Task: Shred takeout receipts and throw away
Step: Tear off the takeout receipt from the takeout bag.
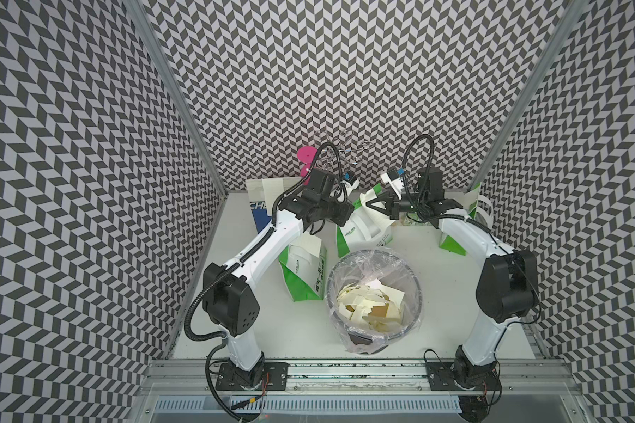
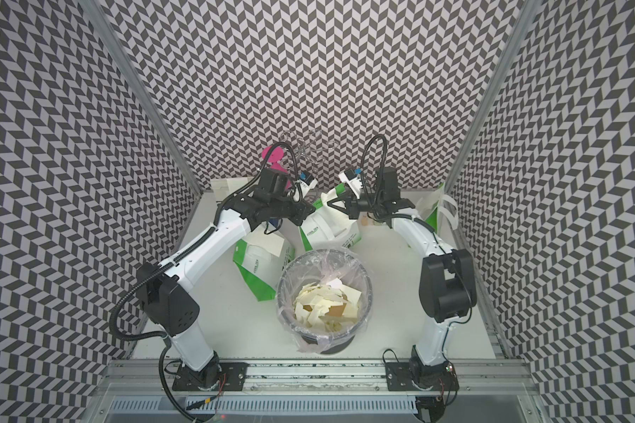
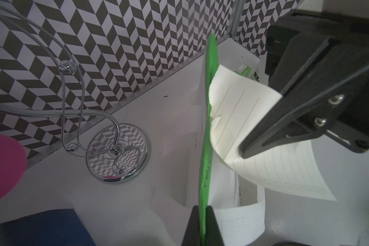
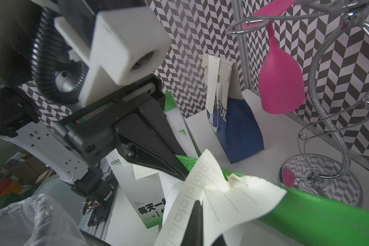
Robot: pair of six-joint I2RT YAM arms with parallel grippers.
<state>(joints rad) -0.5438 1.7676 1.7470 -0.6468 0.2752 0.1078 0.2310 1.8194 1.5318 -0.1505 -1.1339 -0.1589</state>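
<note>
- The takeout receipt [image 4: 228, 198], a cream slip faintly ruled with lines and small boxes, was curled and creased. It sat at the top edge of the green-and-white paper bag [image 4: 320, 215], pinched in the closed right gripper [image 4: 197, 205].
- The left gripper [image 3: 202, 215] was clamped tight on the bag's green rim.
- Ragged cream scraps [image 1: 363, 307] lay in the plastic-lined bin [image 1: 418, 300], in front of the bag.

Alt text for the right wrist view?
The right gripper is shut on a cream takeout receipt at the green rim of a paper bag, which the left gripper pinches. Behind are a blue bag and a pink glass hung on a chrome rack.
</note>
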